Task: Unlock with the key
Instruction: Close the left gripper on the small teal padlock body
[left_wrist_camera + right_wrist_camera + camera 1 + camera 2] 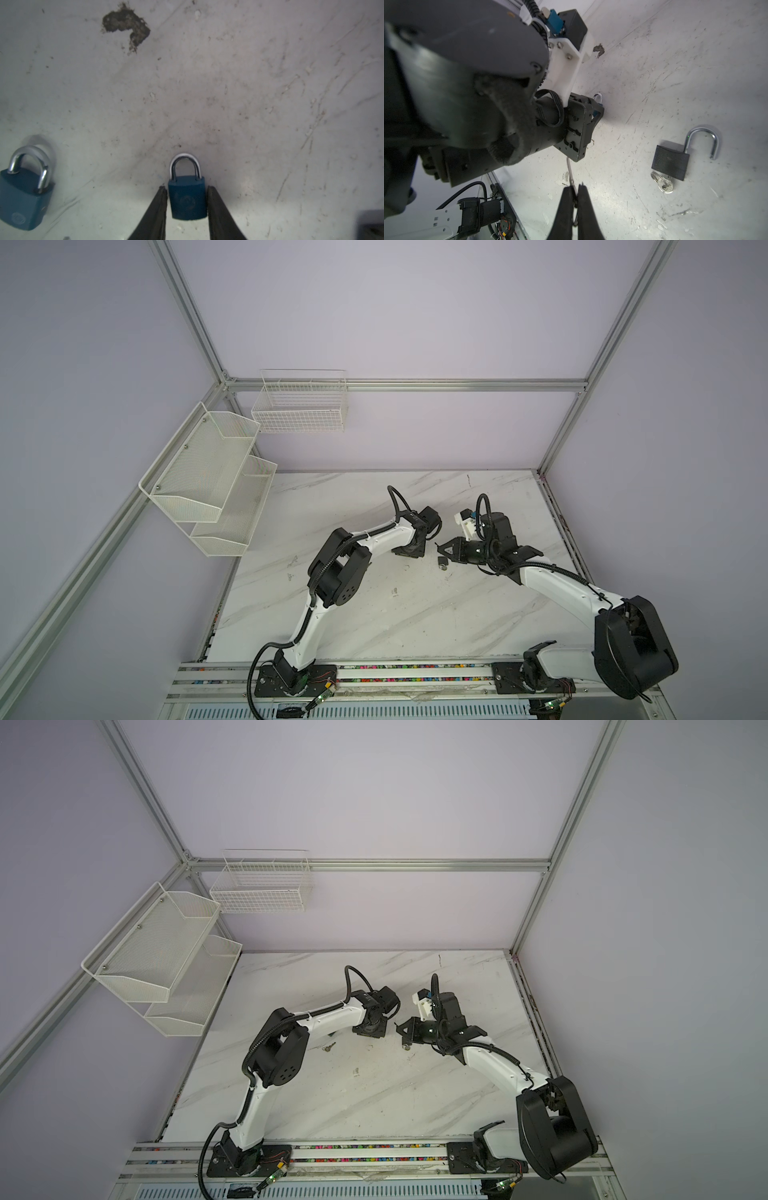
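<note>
A white marble-patterned tabletop [374, 614], scuffed and scratched, lay inside an aluminium frame with pale lilac walls. A two-tier mesh shelf [199, 481] and a wire basket [299, 414] hung on those walls, far from the blue padlock [188, 199] at the centre of the work. That padlock sat between the black fingers of the left gripper [187, 189]. Both fingers were closing on the sides of its body, and its silver shackle was closed. Whether it rested on the table could not be told. A second blue padlock [20, 203], its shackle also closed, stood near the first one without touching it. A dark chip in the surface [126, 27] showed well beyond the first padlock's shackle. The right gripper [576, 188] was closed on a silver key [569, 170]. The blade stuck out past the fingertips and pointed toward the left gripper and the first padlock, with a clear gap still between them. An open black padlock [670, 162] lay on the table off to one side of the first one, its shackle swung free. A bunch of keys [664, 184] hung from the base of the black padlock. In a top view, a loose key [328, 1048] lay on the table beside the left arm, apart from the first padlock.
</note>
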Tool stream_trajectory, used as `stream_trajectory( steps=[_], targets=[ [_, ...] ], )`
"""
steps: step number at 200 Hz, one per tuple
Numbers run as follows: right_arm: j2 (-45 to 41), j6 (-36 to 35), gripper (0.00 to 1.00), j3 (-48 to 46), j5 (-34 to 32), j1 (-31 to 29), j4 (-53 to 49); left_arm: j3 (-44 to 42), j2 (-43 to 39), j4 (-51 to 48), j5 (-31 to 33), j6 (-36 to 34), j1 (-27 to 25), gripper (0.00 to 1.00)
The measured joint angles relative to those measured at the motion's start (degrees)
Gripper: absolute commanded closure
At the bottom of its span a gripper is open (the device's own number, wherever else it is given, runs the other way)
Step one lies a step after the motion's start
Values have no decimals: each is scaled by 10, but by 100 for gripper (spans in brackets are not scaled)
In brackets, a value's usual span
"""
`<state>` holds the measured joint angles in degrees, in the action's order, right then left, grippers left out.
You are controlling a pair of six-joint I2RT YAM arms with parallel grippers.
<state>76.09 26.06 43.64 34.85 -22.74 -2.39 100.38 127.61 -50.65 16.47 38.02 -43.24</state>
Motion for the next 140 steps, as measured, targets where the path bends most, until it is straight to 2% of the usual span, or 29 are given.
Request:
stream_trajectory(
  steps=[110, 140],
  targets=[
    [0, -10, 100, 0, -1, 2, -4, -2, -5, 4, -23, 49, 9, 80],
    [0, -33, 100, 9, -13, 2, -37, -24, -20, 17, -28, 68, 13, 83]
  ],
)
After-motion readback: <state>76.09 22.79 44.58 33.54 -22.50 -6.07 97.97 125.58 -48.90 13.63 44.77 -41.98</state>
